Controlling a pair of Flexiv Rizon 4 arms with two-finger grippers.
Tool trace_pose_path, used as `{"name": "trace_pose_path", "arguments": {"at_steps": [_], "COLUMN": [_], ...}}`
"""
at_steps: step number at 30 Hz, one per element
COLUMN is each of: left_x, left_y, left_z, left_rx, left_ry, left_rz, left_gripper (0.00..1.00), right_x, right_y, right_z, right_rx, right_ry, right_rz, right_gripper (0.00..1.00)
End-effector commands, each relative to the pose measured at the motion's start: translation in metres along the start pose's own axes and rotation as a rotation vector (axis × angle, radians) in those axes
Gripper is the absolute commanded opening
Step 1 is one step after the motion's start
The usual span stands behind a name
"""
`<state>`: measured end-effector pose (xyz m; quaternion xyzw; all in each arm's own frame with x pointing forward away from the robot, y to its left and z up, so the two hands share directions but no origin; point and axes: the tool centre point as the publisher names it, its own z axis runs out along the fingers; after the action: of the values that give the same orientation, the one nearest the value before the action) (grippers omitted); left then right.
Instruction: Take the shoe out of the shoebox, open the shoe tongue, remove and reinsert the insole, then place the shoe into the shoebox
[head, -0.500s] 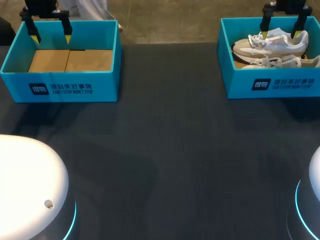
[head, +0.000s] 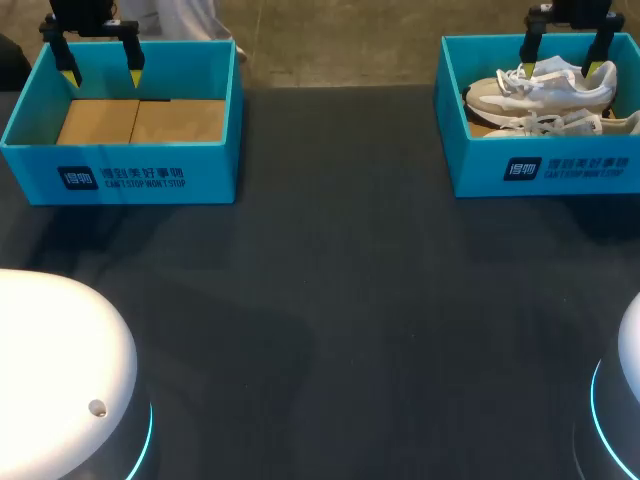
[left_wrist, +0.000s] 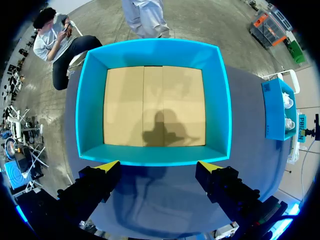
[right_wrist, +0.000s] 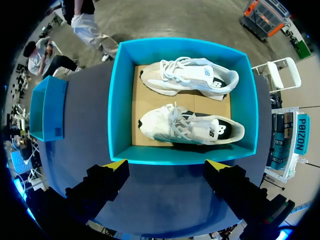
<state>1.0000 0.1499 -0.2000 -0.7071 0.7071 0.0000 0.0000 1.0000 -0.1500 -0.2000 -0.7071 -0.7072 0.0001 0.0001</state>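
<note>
Nothing has moved since the earlier frame; both arms hold their positions. Left end effector (head: 102, 77) (left_wrist: 158, 166) hovers over the left shoebox (head: 120, 175) (left_wrist: 90, 110), fingers spread wide and gripping nothing; only the box's cardboard floor shows. Right end effector (head: 560, 65) (right_wrist: 166, 164) hovers over the right shoebox (head: 540, 165) (right_wrist: 120, 100), likewise wide open. Inside that box two white sneakers lie side by side, the far sneaker (right_wrist: 187, 77) and the near sneaker (right_wrist: 192, 127), on the cardboard floor.
</note>
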Motion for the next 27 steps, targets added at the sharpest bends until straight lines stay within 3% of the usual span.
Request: {"name": "trace_pose_path", "arguments": {"at_steps": [1, 15, 27], "left_x": [0.0, 0.0, 0.0], "left_y": [0.0, 0.0, 0.0], "left_z": [0.0, 0.0, 0.0], "left_rx": [0.0, 0.0, 0.0], "left_ry": [0.0, 0.0, 0.0], "left_rz": [0.0, 0.0, 0.0], "left_gripper": [1.0, 1.0, 1.0], "right_x": [-0.002, -0.049, -0.076], "right_y": [0.0, -0.002, -0.004], "right_z": [0.002, 0.022, 0.041], "right_rx": [-0.005, -0.049, -0.06], "right_ry": [-0.012, -0.045, -0.124], "right_rz": [0.008, 0.006, 0.029], "right_gripper": [1.0, 1.0, 1.0]}}
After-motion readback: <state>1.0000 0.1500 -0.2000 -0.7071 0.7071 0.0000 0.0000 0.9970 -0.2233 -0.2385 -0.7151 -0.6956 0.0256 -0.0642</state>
